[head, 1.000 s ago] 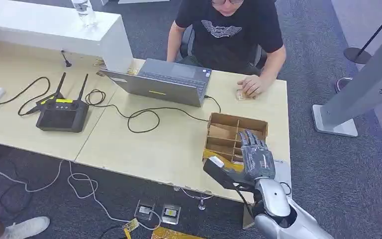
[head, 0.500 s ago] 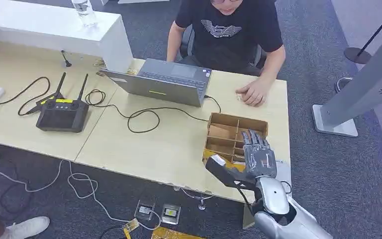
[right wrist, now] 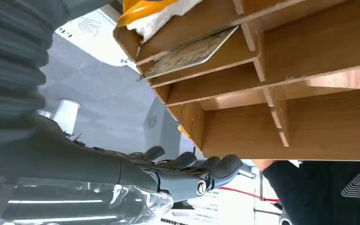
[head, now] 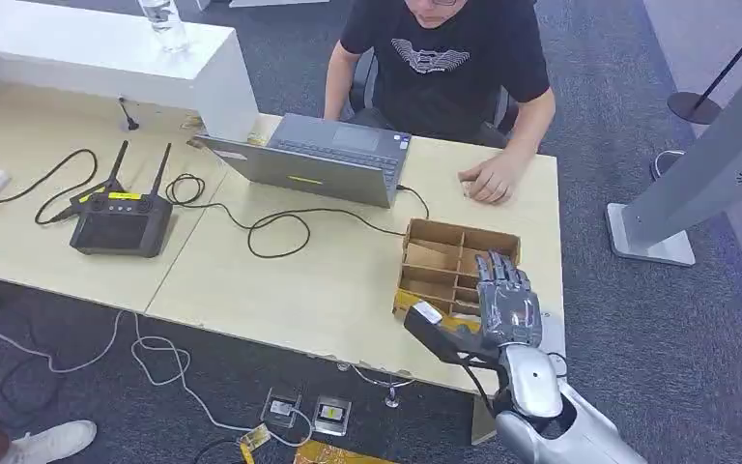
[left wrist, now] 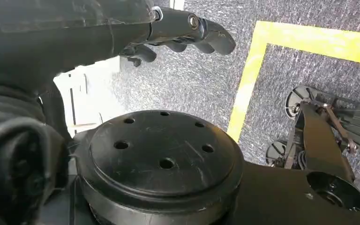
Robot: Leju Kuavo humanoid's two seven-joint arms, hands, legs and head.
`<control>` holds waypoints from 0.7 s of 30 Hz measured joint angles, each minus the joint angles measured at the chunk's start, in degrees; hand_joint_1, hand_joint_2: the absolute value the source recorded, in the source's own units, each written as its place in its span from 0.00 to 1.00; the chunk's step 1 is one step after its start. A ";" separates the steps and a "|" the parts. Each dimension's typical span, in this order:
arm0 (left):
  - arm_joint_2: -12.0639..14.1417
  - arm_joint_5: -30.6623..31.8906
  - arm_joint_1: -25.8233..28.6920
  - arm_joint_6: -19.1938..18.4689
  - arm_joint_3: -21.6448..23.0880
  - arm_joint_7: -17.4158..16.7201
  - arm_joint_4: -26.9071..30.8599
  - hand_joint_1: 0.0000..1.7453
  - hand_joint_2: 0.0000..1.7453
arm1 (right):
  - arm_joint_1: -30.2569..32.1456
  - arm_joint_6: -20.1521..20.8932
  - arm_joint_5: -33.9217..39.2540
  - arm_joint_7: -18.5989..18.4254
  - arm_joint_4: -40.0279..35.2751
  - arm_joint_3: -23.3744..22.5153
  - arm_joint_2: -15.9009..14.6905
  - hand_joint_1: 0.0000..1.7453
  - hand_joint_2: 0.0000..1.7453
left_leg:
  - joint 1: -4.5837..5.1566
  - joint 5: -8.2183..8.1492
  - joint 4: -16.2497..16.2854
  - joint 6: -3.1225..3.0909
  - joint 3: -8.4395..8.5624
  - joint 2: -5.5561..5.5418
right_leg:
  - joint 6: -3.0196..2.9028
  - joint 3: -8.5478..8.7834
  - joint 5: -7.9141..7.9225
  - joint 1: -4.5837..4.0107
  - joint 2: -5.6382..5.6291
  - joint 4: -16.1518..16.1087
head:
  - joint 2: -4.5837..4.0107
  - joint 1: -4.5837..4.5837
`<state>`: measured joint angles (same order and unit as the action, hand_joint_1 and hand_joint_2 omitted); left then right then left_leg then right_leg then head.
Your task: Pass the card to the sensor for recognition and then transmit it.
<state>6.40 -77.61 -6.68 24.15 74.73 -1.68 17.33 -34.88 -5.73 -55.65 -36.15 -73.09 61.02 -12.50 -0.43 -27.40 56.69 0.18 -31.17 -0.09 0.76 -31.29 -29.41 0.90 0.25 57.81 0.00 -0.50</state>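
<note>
The right hand [head: 508, 307] hovers over the wooden divider box [head: 437, 253], fingers spread and apparently empty (a card [right wrist: 192, 52] lies inside).

An office or lab: grey carpet floor [head: 638, 319], a pale wooden counter [head: 328, 280] across the middle, an open laptop [head: 324, 159] at upper centre with a seated person [head: 444, 58], and cables [head: 87, 353] trailing lower left.

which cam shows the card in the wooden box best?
Right wrist view: the card lies close up in a compartment of the wooden box. Head view shows the box, card too small to tell. Left wrist view faces the floor.
</note>
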 joint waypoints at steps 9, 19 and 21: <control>0.00 0.00 0.00 -0.11 0.00 0.00 0.00 0.00 0.00 | 0.15 0.55 0.02 0.00 0.50 -0.55 0.46 0.10 1.00 | 0.00 0.00 0.00 0.00 0.00 0.00 | 0.00 0.00 0.00 0.00 -0.01 0.00 | 0.02 0.00; 0.00 -0.09 0.01 -0.09 0.00 0.02 0.00 0.00 0.00 | 0.22 1.73 0.33 0.00 1.29 -0.85 0.90 1.00 1.00 | 0.00 0.00 0.00 0.00 0.00 0.00 | 0.00 -0.01 0.00 0.00 -0.01 0.00 | 0.00 0.00; 0.00 -0.20 0.00 -0.09 -0.02 0.00 0.00 0.00 0.00 | 0.22 2.14 0.48 0.00 1.42 -0.87 0.90 1.00 1.00 | 0.00 0.00 0.00 0.00 0.00 0.00 | 0.00 -0.01 0.00 0.00 -0.02 0.00 | 0.00 0.00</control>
<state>6.40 -77.81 -6.68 24.06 74.71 -1.68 17.33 -34.66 -3.58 -55.17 -36.15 -71.67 60.15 -11.61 -0.43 -27.40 56.69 0.17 -31.17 -0.09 0.76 -31.30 -29.41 0.90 0.24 57.81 0.00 -0.50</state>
